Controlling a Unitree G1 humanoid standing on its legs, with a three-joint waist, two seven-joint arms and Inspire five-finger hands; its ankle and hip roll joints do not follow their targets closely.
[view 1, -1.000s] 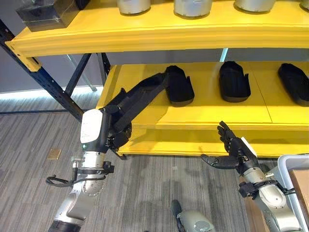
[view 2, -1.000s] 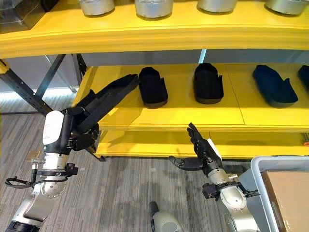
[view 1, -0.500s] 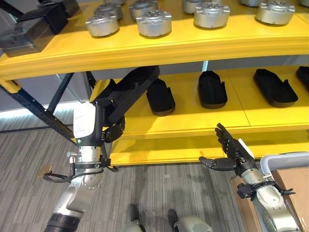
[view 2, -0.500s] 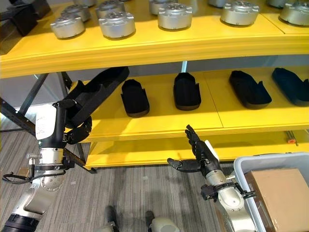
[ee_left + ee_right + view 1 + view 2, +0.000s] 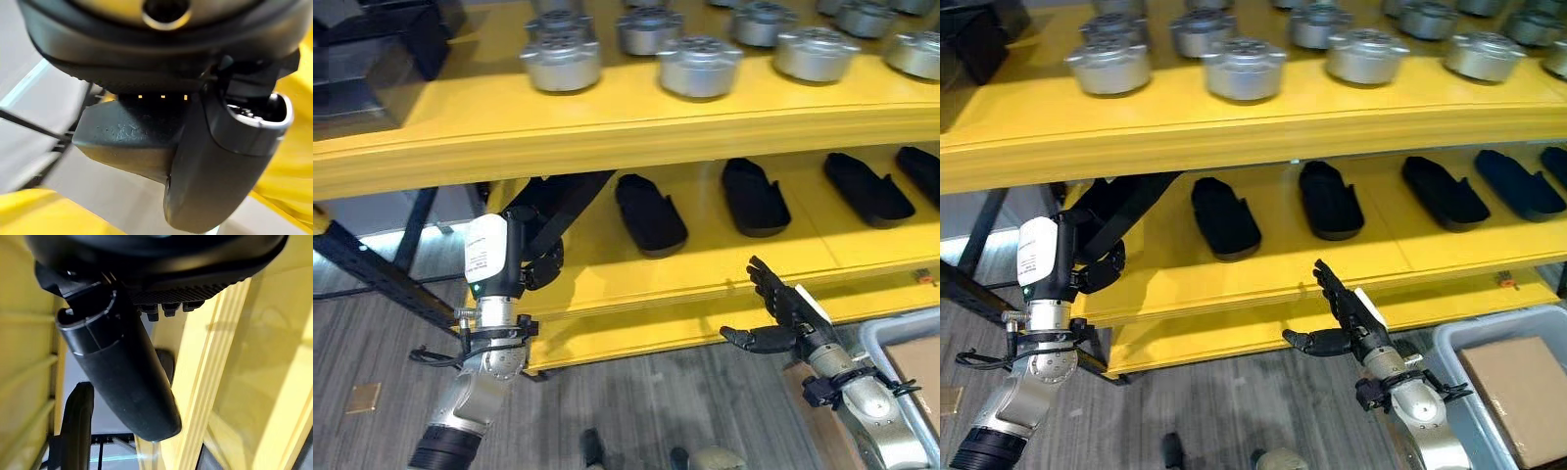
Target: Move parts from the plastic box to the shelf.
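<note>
Black part (image 5: pixel 553 201) gripped in left hand (image 5: pixel 540 269) fingers, long axis angled toward middle shelf (image 5: pixel 705 269); right hand (image 5: pixel 783 318) fingers spread, empty.

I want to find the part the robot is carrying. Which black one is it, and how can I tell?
Look at the yellow shelf, the lower level under the row of silver round parts. Several black parts lie flat there in a row. The carried one is the long black part at the shelf's left end, tilted up at a slant and gripped by the robot's left hand.
</note>
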